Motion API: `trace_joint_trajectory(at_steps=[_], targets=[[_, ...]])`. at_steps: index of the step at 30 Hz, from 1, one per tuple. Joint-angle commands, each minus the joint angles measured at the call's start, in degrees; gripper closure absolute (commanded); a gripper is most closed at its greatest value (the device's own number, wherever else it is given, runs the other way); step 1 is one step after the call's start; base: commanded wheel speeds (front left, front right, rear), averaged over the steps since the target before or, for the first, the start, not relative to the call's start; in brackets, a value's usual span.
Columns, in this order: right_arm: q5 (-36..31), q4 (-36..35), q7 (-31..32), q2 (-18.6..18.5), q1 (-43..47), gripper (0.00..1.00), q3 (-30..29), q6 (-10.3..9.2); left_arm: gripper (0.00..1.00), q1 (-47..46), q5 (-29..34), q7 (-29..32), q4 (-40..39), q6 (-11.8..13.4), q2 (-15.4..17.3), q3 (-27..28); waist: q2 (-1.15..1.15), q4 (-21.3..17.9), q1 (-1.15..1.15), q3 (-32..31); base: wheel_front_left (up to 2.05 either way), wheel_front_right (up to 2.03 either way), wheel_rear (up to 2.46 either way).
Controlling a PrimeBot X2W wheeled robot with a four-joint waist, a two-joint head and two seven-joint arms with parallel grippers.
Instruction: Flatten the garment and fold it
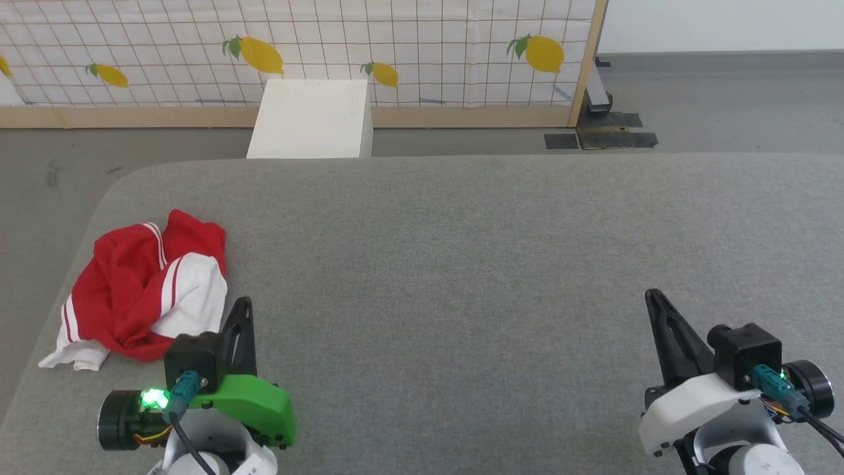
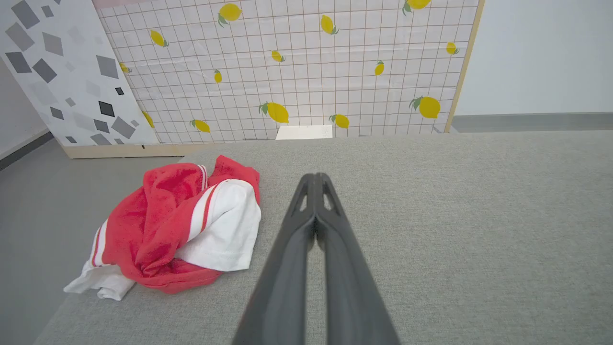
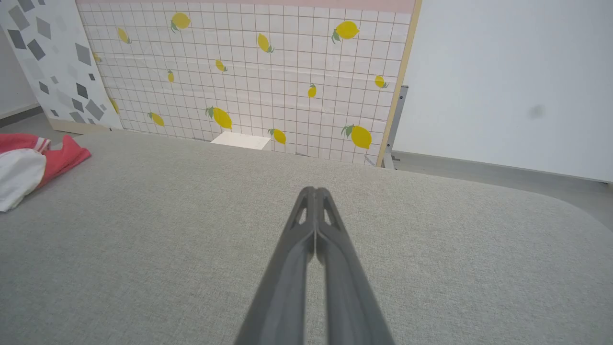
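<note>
The garment (image 1: 142,290) lies crumpled in a heap at the left end of the grey padded table (image 1: 461,264), red cloth with white sleeves and red-white striped trim; its print is hidden in the folds. The left wrist view shows the garment (image 2: 177,230) to the left of my fingers. My left gripper (image 1: 244,303) is shut and empty, just right of the heap and apart from it. My right gripper (image 1: 653,295) is shut and empty over bare table at the lower right. In the right wrist view the garment (image 3: 28,163) sits at the far left edge.
A white box (image 1: 310,119) stands on the floor beyond the table's far edge. Behind it runs a lemon-patterned grid panel (image 1: 395,46) with a wooden frame. The table's rounded left corner lies close to the garment; grey floor surrounds the table.
</note>
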Motion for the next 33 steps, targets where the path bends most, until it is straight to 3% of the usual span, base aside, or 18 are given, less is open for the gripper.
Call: trace_joint_trajectory(at_steps=[1,33], targets=[[-0.37,-0.27,0.01,0.07,-0.61,1.00,0.10,-0.09,1.00,0.63,0.75,0.08,-0.14,-0.06,-0.23,0.15,0.20,0.00,0.00,0.00,0.00,0.00,0.00],[-0.37,-0.27,0.01,0.07,-0.61,1.00,0.10,-0.09,1.00,0.63,0.75,0.08,-0.14,-0.06,-0.23,0.15,0.20,0.00,0.00,0.00,0.00,0.00,0.00]])
